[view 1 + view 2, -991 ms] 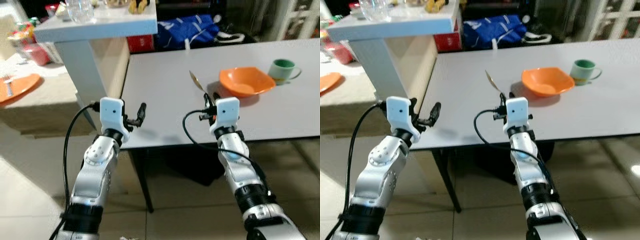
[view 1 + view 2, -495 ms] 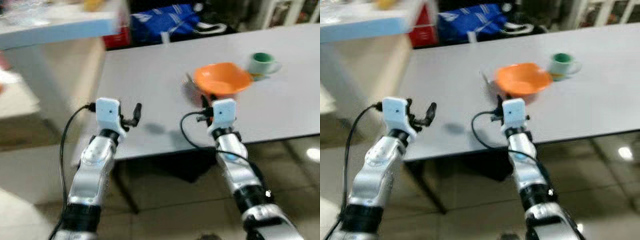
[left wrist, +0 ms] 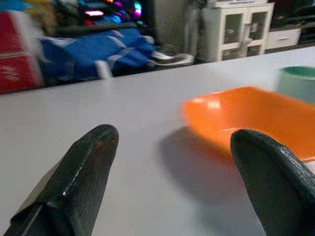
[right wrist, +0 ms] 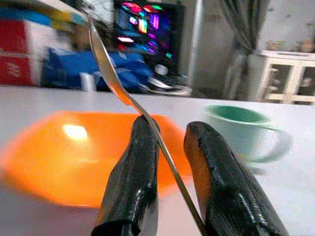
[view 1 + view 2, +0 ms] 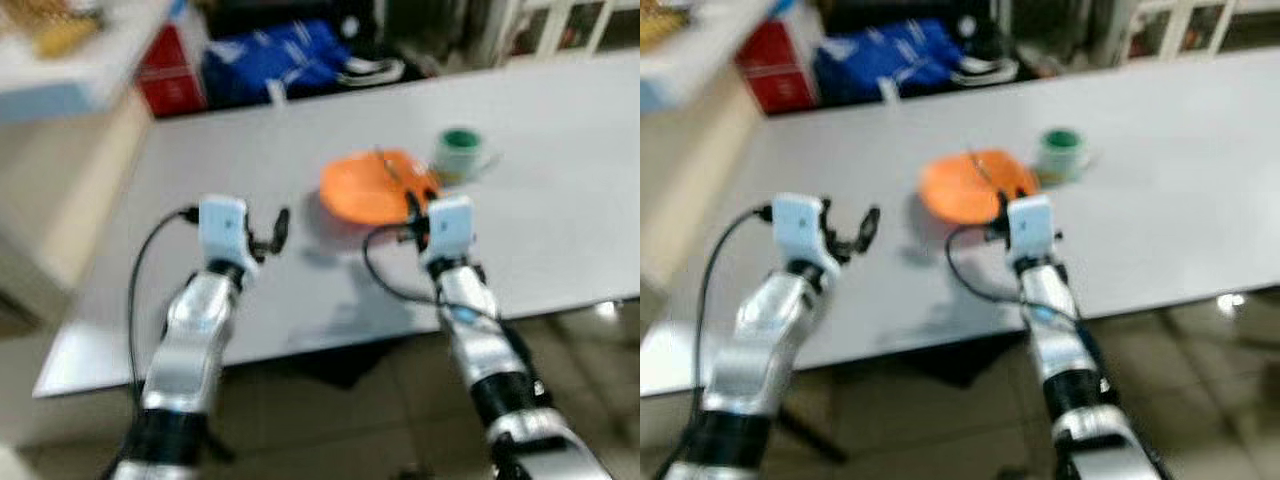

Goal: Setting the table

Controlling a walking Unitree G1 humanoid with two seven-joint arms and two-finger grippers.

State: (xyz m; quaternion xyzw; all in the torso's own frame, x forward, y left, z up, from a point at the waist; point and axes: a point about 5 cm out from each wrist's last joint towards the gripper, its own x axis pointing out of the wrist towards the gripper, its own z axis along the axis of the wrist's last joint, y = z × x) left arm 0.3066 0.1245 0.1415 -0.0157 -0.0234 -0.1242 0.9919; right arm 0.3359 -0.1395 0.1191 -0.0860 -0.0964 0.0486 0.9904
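Observation:
An orange bowl [image 5: 372,188] sits on the grey table [image 5: 250,290], with a green mug [image 5: 461,153] just behind it to the right. My right gripper [image 5: 413,207] hovers at the bowl's near right edge, shut on a metal spoon [image 4: 114,78] whose bowl end sticks up and away over the orange bowl [image 4: 74,157]. The green mug [image 4: 241,130] stands beyond the fingers. My left gripper [image 5: 278,226] is open over the bare table, left of the bowl; the orange bowl [image 3: 251,118] is ahead to the right, partly behind its right finger.
A blue bag [image 5: 270,65] and a red box [image 5: 165,70] lie behind the table's far edge. A pale counter [image 5: 60,60] stands at the far left. White cabinets [image 3: 236,24] are at the back right. The table stretches away to the right.
The camera has swung: the bowl and mug now lie further left and closer to my grippers. The spoon stays held in the right gripper, now over the bowl's edge.

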